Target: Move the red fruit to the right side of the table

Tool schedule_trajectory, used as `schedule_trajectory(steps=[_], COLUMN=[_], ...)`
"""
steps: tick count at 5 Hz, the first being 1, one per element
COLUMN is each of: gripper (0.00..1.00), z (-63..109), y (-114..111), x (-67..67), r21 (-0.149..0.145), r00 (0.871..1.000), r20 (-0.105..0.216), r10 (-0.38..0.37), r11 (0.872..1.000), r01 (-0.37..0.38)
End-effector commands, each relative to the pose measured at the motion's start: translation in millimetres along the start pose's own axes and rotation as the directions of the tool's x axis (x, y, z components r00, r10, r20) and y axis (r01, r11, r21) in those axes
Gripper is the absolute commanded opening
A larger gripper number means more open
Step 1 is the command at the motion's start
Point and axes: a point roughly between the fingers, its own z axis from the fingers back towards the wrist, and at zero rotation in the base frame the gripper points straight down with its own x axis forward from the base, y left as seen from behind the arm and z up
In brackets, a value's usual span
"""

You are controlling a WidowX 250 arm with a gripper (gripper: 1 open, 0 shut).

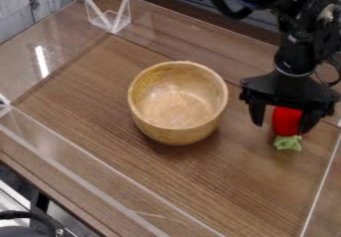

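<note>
On the right half of the desk [120,196], just beside the clear acrylic wall [322,196] that edges it, the red fruit [286,121] stands under the tool [286,115], its green leafy end [289,141] touching the wood and poking out below the black fingers [261,110]. The tool points steeply down with its jaws spread wide, one on either side of the fruit; whether either pad touches the red skin cannot be told from this view, but the wide spread suggests no squeeze is being applied. That fits a release: the fruit seems to rest on the desk by its own weight, already on the side the task names, so the job looks nearly done. A wooden bowl [178,102] sits near the middle, apart from the fruit and to its left, empty and out of the tool's way. Lifting straight up would probably avoid nudging the small glossy toy, which could tip or roll.
</note>
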Motion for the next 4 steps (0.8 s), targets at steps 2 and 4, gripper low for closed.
schedule_trajectory(steps=[2, 4], gripper=[1.0, 1.0], z=[4.2, 22.1], y=[3, 6], x=[3.4, 5.4], r21=[-0.033, -0.036], r00=[0.996, 0.993], r20=[0.036, 0.056], r10=[-0.076, -0.099], r11=[0.996, 0.994], r01=[0.077, 0.101])
